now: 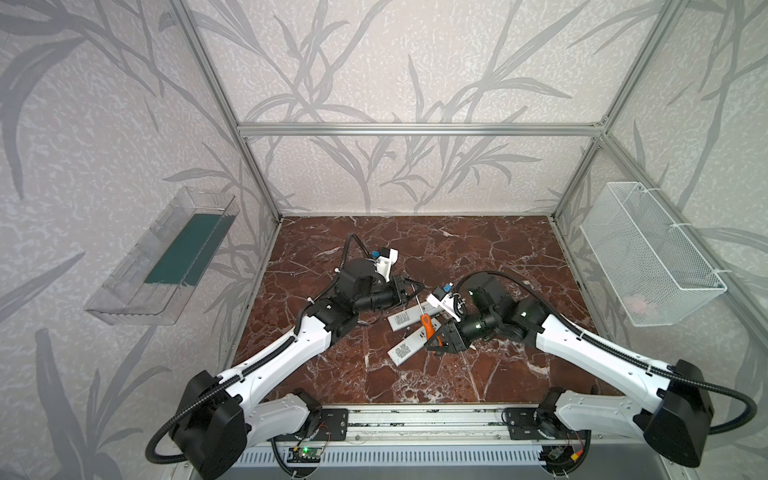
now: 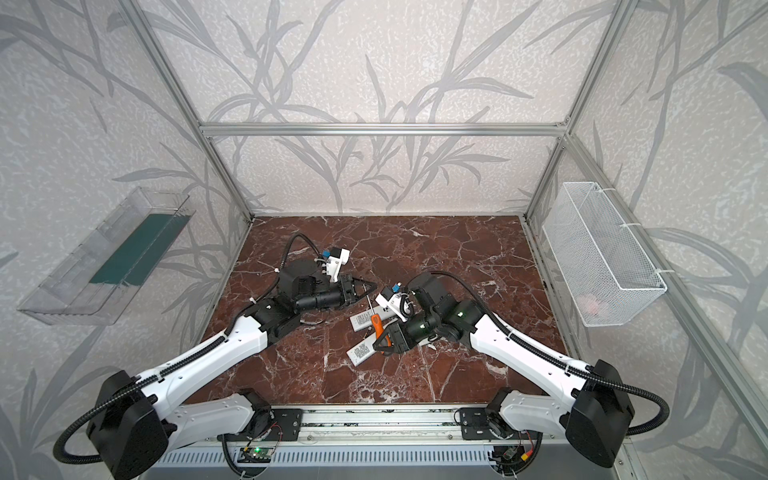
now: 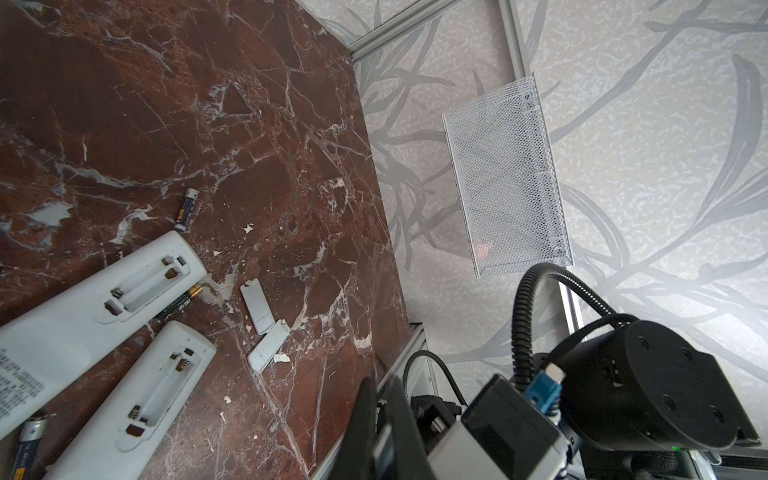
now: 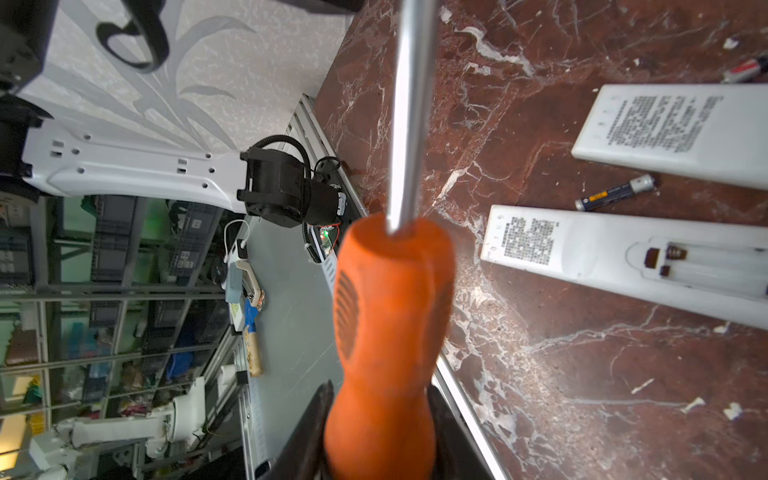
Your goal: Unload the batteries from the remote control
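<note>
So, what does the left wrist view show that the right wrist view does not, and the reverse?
Only the left wrist view: two small white covers, the mesh basket, both battery bays empty. Only the right wrist view: the orange screwdriver clamped in the right gripper. Both: the two white remotes and loose batteries on the marble table.

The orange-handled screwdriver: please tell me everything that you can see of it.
The orange-handled screwdriver has a waisted, matte, rubbery-looking handle with a ribbed patch and a bright round metal shaft. The right tool is shut on the handle's rear end, holding it over the red-brown marble table, shaft pointing toward the left arm.
</note>
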Available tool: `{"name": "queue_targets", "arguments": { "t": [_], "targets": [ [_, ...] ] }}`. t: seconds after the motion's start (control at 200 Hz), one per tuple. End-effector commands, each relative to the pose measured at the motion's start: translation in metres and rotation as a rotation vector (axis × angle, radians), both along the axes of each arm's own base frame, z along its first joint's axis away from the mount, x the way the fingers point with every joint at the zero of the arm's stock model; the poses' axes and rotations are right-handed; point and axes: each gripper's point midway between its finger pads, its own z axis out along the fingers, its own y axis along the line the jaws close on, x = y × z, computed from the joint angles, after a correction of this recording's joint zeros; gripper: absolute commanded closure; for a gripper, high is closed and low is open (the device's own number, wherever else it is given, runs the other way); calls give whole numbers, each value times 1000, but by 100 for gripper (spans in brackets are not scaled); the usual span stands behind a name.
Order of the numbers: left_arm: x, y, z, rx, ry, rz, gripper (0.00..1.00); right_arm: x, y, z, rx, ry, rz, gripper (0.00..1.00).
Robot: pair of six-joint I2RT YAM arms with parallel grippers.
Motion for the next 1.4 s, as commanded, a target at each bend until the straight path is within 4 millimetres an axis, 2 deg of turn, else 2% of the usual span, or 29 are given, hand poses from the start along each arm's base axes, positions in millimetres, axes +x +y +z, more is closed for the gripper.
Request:
{"name": "queue_targets", "arguments": {
  "t": [0.0,0.09,0.13,0.15,0.215,0.255,0.35,0.46,0.55,0.635,0.78,0.89,1.165,1.395],
  "targets": [
    [0,3,21,-28,-44,4,100,2,4,8,24,-35,11,82],
    [0,6,19,-19,-46,12,100,4,1,8,9,-48,-6,86],
    [0,8,18,-9,-47,18,94,7,-1,7,-4,-58,-21,87],
    [0,9,18,-3,-49,21,89,9,-2,7,-11,-66,-33,87],
    [0,15,18,16,-56,30,62,18,-11,4,-44,-77,-88,87],
    [0,20,18,30,-61,40,52,25,-19,2,-64,-79,-134,87],
    [-2,37,18,69,-78,77,36,49,-47,-3,-113,-69,-280,87],
    [-7,66,18,140,-107,141,22,77,-90,-9,-165,-74,-469,87],
    [-15,96,12,233,-120,227,10,102,-128,-19,-204,-41,-609,87],
    [-24,128,4,331,-128,322,1,120,-152,-26,-238,-1,-665,87],
    [-38,174,-8,499,-173,446,0,141,-166,-34,-302,7,-689,87],
    [-41,195,-15,597,-206,499,0,158,-171,-44,-365,5,-704,87],
    [-25,204,-56,766,-178,474,0,195,-173,-72,-504,64,-651,87],
    [-23,209,-93,861,-142,423,0,212,-178,-105,-597,108,-624,87]
  ]
}}
